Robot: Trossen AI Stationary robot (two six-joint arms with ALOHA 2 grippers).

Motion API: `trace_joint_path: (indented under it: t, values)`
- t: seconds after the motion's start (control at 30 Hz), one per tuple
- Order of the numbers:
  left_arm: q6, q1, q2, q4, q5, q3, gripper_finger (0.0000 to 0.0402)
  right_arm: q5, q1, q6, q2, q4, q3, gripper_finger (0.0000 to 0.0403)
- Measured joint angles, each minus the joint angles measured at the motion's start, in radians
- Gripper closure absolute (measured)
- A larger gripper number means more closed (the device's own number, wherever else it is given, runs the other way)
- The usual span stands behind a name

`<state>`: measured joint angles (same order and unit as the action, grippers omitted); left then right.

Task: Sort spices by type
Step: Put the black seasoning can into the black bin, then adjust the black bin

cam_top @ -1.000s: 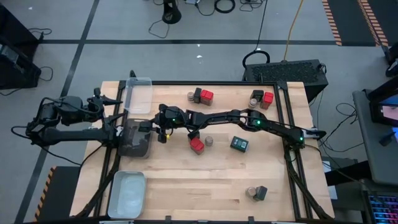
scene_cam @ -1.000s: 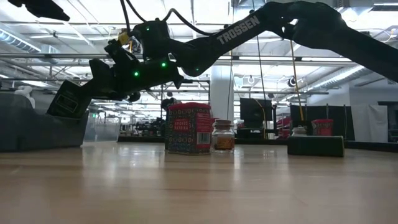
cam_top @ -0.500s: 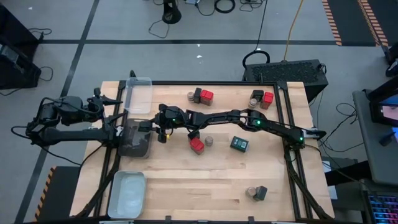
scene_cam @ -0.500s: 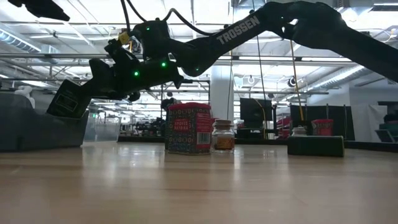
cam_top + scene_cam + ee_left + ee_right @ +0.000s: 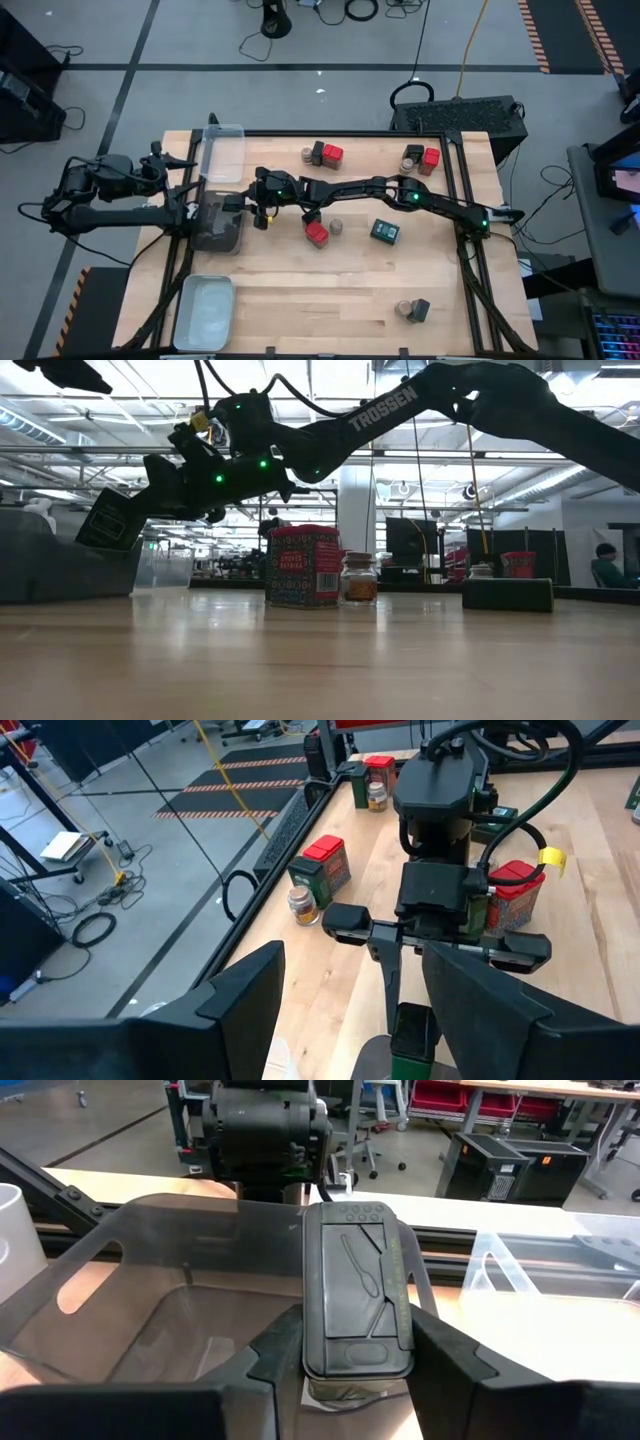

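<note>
R fingers (image 5: 356, 1370) pinch dark tin (image 5: 357, 1295) over smoky tray (image 5: 218, 225); L fingers (image 5: 350, 1005) spread, red tin (image 5: 317, 234) nearby.

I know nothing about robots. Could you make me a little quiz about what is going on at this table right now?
1. True or false: the jaws of the right gripper hold a round jar.
2. What lies under the thing it carries? A: the smoky tray. B: a pale tray. C: the floor.
3. How many red tins stand on the table?

Key:
1. False. The jaws are shut on a dark tin.
2. A.
3. Three.
</note>
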<state>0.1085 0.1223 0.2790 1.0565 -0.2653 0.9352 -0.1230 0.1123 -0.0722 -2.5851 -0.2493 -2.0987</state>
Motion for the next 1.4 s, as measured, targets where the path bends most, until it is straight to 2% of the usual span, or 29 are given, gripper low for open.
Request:
trace_joint_path:
  t: [0.17,0.53,0.8,0.93,1.23,1.4]
  values:
    - [0.000,0.000,0.000,0.000,0.000,0.000,0.0158,-0.007,0.003,-0.004,0.000,0.000,0.000,0.0267]
    - [0.000,0.000,0.000,0.000,0.000,0.000,0.0158,-0.006,0.008,0.004,0.000,-0.001,0.000,0.0197]
    - [0.000,0.000,0.000,0.000,0.000,0.000,0.0158,-0.026,0.009,-0.012,0.000,-0.001,0.000,0.0193]
    - [0.000,0.000,0.000,0.000,0.000,0.000,0.0158,-0.088,-0.005,-0.038,0.000,-0.011,0.000,0.0205]
    - [0.000,0.000,0.000,0.000,0.000,0.000,0.0158,-0.081,-0.023,-0.066,0.024,0.012,0.001,0.0243]
    - [0.000,0.000,0.000,0.011,0.000,0.000,0.0158,0.048,-0.009,-0.076,0.103,0.173,-0.001,0.0278]
